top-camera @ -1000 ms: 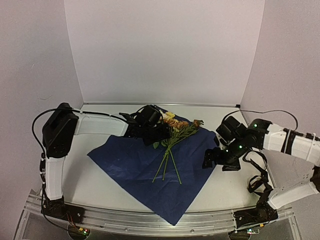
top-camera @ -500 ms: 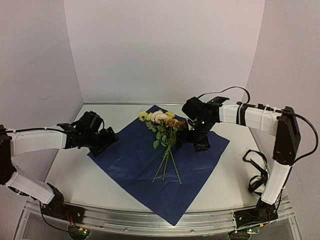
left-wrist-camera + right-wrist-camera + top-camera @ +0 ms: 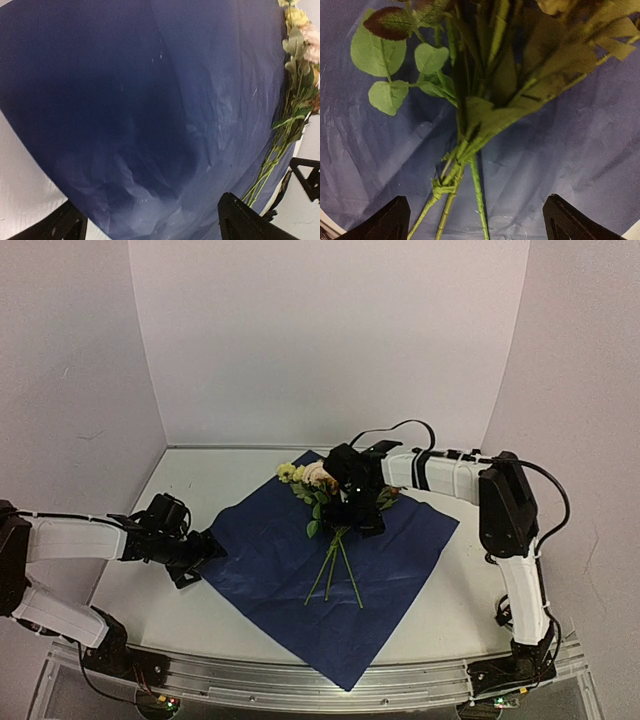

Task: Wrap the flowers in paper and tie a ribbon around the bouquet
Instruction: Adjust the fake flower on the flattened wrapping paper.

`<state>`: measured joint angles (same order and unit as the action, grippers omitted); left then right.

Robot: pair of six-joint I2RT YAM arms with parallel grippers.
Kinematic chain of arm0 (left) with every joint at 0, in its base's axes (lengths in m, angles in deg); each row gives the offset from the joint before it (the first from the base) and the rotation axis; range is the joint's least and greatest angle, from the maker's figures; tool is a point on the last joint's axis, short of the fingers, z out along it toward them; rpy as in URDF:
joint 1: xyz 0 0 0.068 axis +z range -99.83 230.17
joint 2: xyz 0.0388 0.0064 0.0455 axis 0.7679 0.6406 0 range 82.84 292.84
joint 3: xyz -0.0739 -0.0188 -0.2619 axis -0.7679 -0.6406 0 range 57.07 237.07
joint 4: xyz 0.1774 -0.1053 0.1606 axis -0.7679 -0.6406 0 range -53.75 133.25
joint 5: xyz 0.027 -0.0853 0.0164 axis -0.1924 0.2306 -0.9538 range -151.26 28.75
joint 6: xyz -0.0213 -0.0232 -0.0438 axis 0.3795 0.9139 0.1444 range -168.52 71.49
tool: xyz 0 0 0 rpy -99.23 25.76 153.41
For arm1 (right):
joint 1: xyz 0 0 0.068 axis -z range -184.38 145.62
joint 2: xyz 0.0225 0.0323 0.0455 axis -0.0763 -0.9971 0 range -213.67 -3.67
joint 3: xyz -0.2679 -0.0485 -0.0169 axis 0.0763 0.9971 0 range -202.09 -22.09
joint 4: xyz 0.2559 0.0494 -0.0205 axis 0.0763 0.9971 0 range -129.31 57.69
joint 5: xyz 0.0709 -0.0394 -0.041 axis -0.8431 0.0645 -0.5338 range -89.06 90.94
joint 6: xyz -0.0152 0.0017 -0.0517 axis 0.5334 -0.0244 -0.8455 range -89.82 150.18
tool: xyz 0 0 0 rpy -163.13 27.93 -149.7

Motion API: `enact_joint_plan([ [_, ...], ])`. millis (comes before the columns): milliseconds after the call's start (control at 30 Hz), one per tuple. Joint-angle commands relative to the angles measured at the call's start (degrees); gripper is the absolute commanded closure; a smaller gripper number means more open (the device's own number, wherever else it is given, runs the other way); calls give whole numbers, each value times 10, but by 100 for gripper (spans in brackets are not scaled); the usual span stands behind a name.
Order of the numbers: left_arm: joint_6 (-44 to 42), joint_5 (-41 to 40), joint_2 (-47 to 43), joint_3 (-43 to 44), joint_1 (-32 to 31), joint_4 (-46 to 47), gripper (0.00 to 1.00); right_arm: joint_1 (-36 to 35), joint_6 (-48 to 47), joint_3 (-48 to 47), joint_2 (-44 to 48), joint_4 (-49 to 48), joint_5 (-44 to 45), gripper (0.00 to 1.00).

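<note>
The paper (image 3: 265, 565) lies flat as a diamond on the table, dark blue side up. The flowers (image 3: 318, 480) rest on it, with blooms toward the back wall and thin green stems (image 3: 335, 570) pointing to the front. My right gripper (image 3: 362, 520) hovers open low over the bunch. In the right wrist view its gripper (image 3: 482, 220) straddles the stems (image 3: 470, 175), not touching them. My left gripper (image 3: 200, 558) is open at the paper's left corner. In the left wrist view that gripper (image 3: 157, 225) stands over crinkled paper (image 3: 150, 100), the flowers (image 3: 295, 100) far right. The black ribbon lies on the table at the right, partly hidden behind the right arm; a wrapped bouquet is not in view.
The white table (image 3: 200, 480) is boxed in by pale walls on three sides. A metal rail (image 3: 300, 680) with both arm bases runs along the front edge. The right arm's cable (image 3: 405, 428) loops above its forearm.
My left gripper has swung from the flower heads out to the paper's left corner. The right gripper came from the paper's right side to over the stems. The flowers have barely shifted.
</note>
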<state>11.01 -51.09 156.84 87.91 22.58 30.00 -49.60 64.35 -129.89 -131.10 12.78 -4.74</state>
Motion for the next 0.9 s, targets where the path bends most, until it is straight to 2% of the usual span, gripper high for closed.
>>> enact_joint_plan([
  [0, -22, 30, 21, -5, 22, 57, 14, -15, -21, -74, -51, 16, 36, 7],
  [133, -32, 43, 39, -9, 44, 64, 28, -15, -34, -112, -91, 18, 44, 11],
  [233, -41, 50, 48, -7, 57, 63, 41, -15, -43, -133, -111, 23, 45, 22],
  [333, -55, 52, 51, 1, 70, 53, 56, -15, -48, -146, -128, 25, 39, 47],
  [433, -71, 53, 54, 10, 85, 34, 73, -16, -47, -152, -135, 29, 31, 67],
  [600, -91, 43, 47, 20, 96, 4, 91, -15, -57, -137, -107, 37, 28, 96],
  [633, -94, 41, 45, 22, 98, 0, 94, -16, -61, -134, -99, 37, 27, 99],
  [733, -102, 30, 40, 28, 100, -16, 99, -16, -67, -124, -72, 39, 22, 100],
  [867, -119, 27, 38, 32, 103, -33, 100, -12, -69, -162, -83, 41, 31, 100],
])
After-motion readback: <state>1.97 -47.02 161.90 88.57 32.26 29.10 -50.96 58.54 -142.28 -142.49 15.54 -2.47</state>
